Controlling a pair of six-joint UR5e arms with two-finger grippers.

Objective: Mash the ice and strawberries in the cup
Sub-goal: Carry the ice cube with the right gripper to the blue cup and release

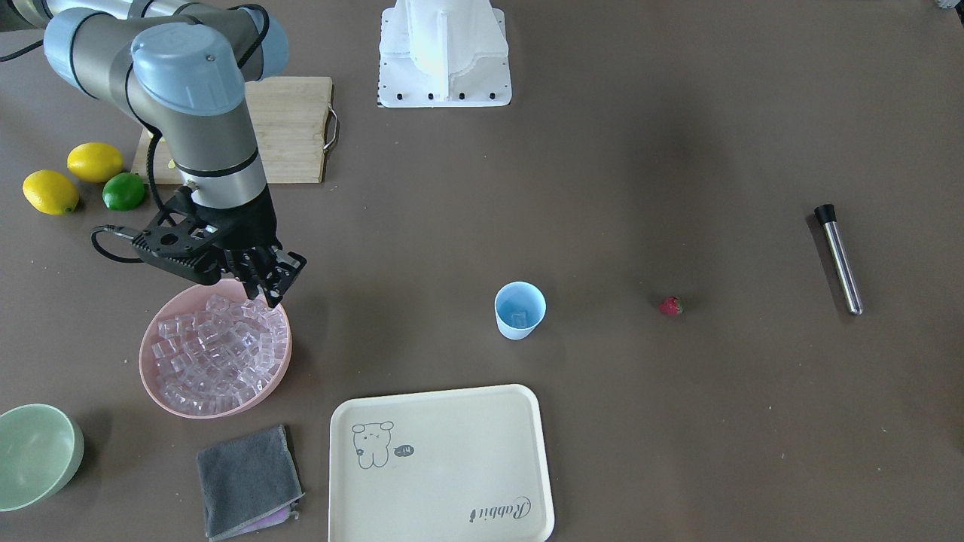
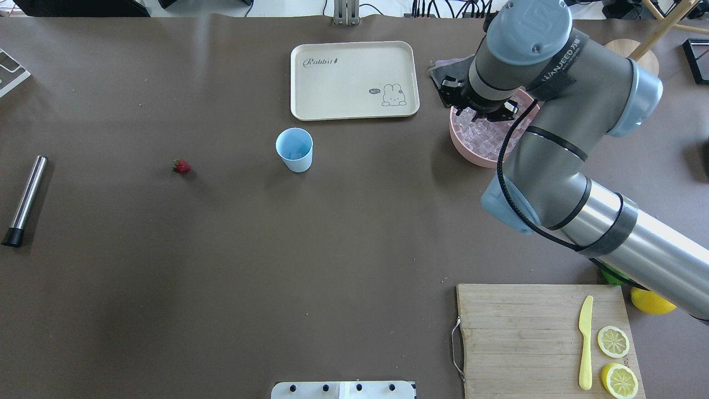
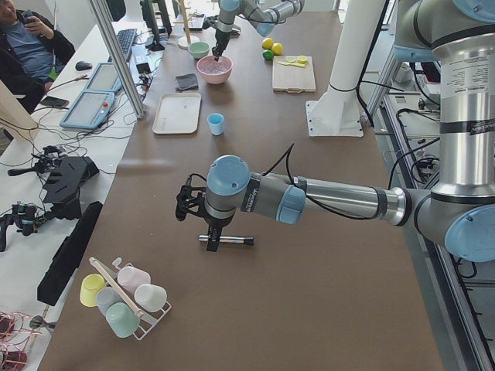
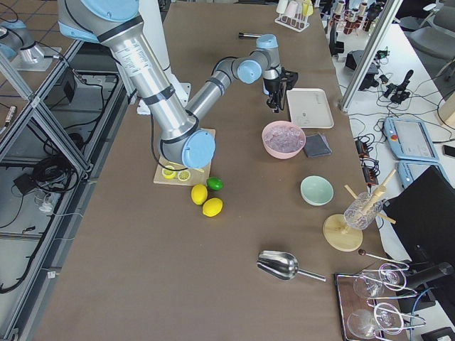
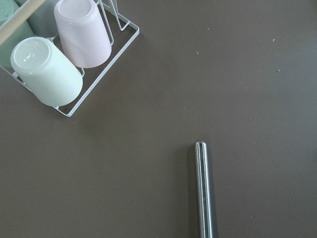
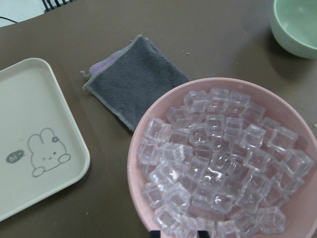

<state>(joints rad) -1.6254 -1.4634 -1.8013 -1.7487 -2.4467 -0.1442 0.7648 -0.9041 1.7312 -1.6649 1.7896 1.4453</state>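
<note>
Overhead exterior view: we see the right hand point(image 1: 263, 290) poised over the ice point(image 2: 482, 136) heaped in a pink bowl point(image 2: 471, 156), its fingers closed with an ice cube between them. The cup point(image 2: 294, 149) stands upright on the bench point(image 2: 221, 277), and the strawberry point(image 2: 181, 166) lies well apart from it. The left hand point(image 3: 210, 232) hovers above a steel rod point(image 2: 26, 199); we cannot tell whether its fingers are apart or together.

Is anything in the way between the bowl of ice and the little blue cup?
No, nothing visible. Only bare brown table lies between the pink bowl of ice and the cup. The tray sits off to one side, and the strawberry lies on the cup's other side.
</note>
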